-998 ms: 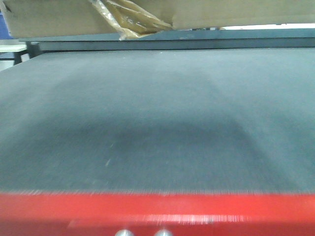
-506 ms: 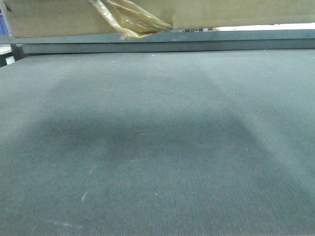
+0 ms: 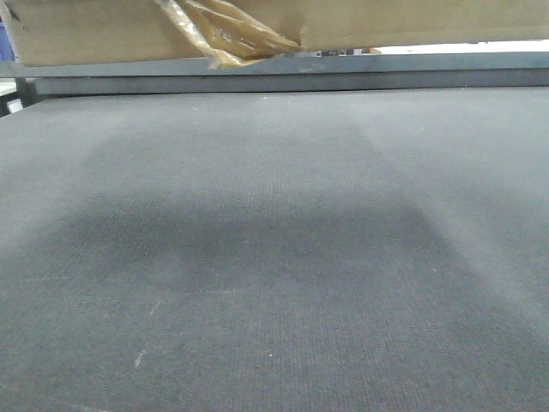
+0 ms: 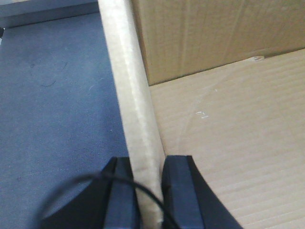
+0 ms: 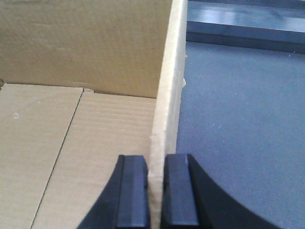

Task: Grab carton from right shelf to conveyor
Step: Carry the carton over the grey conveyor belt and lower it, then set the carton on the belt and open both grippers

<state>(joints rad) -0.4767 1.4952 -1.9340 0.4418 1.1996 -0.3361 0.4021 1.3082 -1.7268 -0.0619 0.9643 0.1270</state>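
Left gripper (image 4: 147,193): jaws closed tight on the left wall of the carton (image 4: 228,143), one finger inside and one outside. Right gripper (image 5: 156,191): clamped likewise on the right wall. The carton spans between both, open side up, over the conveyor (image 3: 274,257). Crumpled tape (image 3: 227,34) hangs at its lower edge.

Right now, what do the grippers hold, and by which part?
Both hold the carton: the left gripper pinches one side wall's top edge, the right gripper the opposite wall's.

The left pincer (image 4: 151,164) and right pincer (image 5: 156,162) have blocky black fingers (image 5: 133,191); a thin cable (image 4: 90,176) crosses the left.
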